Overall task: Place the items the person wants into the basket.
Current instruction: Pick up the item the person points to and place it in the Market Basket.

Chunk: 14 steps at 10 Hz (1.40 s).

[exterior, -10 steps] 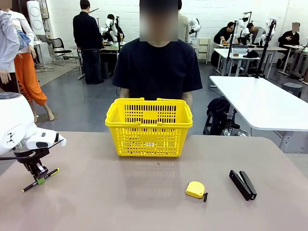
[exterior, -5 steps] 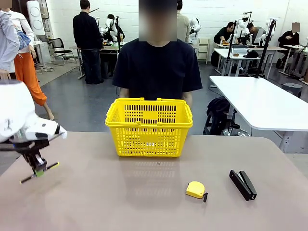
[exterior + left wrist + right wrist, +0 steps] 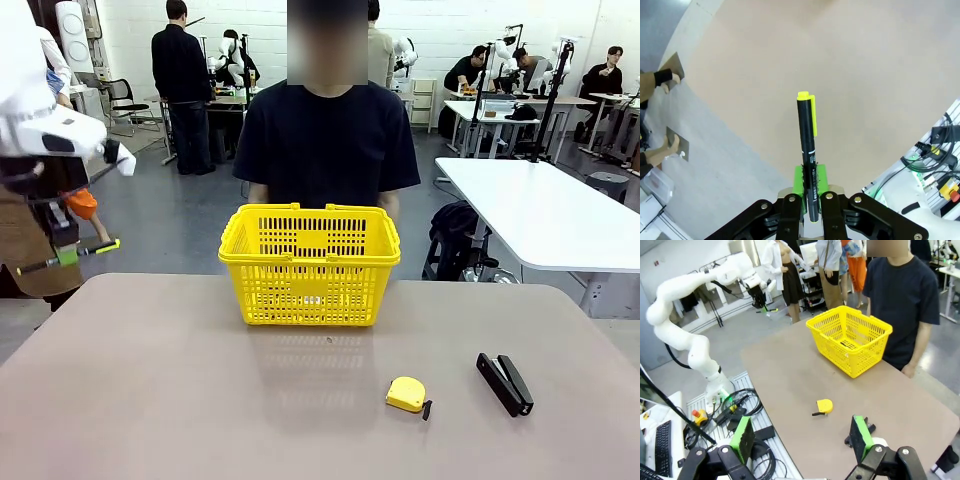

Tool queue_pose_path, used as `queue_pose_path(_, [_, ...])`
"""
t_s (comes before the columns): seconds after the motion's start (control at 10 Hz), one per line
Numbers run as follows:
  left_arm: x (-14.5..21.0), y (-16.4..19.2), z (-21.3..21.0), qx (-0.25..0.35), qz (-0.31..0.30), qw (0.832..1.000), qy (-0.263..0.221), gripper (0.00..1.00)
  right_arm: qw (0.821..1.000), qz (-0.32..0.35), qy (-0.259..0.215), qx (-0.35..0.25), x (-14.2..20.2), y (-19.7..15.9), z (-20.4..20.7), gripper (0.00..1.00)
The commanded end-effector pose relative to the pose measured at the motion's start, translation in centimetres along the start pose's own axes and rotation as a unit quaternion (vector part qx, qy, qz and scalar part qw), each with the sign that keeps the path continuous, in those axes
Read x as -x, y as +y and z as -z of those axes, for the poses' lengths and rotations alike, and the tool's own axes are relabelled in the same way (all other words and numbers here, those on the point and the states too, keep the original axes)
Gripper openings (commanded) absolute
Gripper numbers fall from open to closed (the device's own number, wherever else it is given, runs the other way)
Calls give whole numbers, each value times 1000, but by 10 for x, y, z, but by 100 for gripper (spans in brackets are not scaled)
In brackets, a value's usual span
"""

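Front view: the basket (image 3: 310, 266) is bright yellow moulded plastic, box-shaped, with lattice-perforated walls and a thick rim. It stands at the 12 o'clock side of the smooth, matte beige tabletop (image 3: 200, 400), directly in front of the person (image 3: 327, 140) in a plain black T-shirt. A small rounded yellow tape measure (image 3: 407, 394) lies toward 5 o'clock, and a slim black stapler (image 3: 504, 383) lies well apart at 4 o'clock. Behind is a grey-floored workshop with white tables. At 9 o'clock the white left arm is raised above the tabletop's edge, its left hand (image 3: 66, 252) pointing down and clamped on the thin black pen (image 3: 68, 257), which lies nearly level and tilts slightly.

Left wrist view: the pen's glossy black barrel with yellow cap end and clip (image 3: 807, 150) runs toward 12 o'clock, pinched between the green pads (image 3: 799, 179) of the left hand (image 3: 809, 192), over the bare beige tabletop and grey floor.

Right wrist view: the right hand (image 3: 802, 439) stands with its green-padded fingers (image 3: 742, 438) wide apart, holding nothing, low at 6 o'clock. The basket (image 3: 850, 340) sits toward 1 o'clock, beside the person (image 3: 902, 300); the tape measure (image 3: 824, 405) lies at mid-table.
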<state>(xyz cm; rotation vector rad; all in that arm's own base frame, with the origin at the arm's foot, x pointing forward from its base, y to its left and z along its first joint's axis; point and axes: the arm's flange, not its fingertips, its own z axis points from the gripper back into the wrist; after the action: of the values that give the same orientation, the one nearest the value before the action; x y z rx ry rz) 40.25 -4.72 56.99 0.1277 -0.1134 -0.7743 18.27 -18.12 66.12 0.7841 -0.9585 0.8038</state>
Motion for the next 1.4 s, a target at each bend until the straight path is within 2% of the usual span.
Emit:
queue_pose_path(0.0, [-6, 11, -2, 23, 11, 1000, -3, 2, 1000, -8, -12, -7, -2, 0, 0, 100])
queue_pose_path(0.2, [2, 7, -6, 22, 1, 1000, 2, 2, 1000, -8, -12, -7, -2, 0, 0, 100])
queue_pose_path(0.7, [-6, 6, -8, 8, 5, 1000, -2, 2, 1000, -8, -12, -7, -2, 0, 0, 100])
queue_pose_path(0.8, [-4, 7, -6, 10, 4, 1000, 1, 11, 1000, -8, -12, -7, -2, 0, 0, 100])
queue_pose_path(1.0, [-78, 27, -10, -1, 111, 994, -19, 11, 1000, -8, -12, -7, -2, 0, 0, 100])
queue_pose_path(1.2, [-161, 37, 2, -15, 180, 983, -35, 11, 1000, -8, -12, -7, -2, 0, 0, 100])
queue_pose_path(1.3, [-201, 37, 9, -20, 230, 972, -37, 11, 1000, -8, -12, -7, -2, 0, 0, 100])
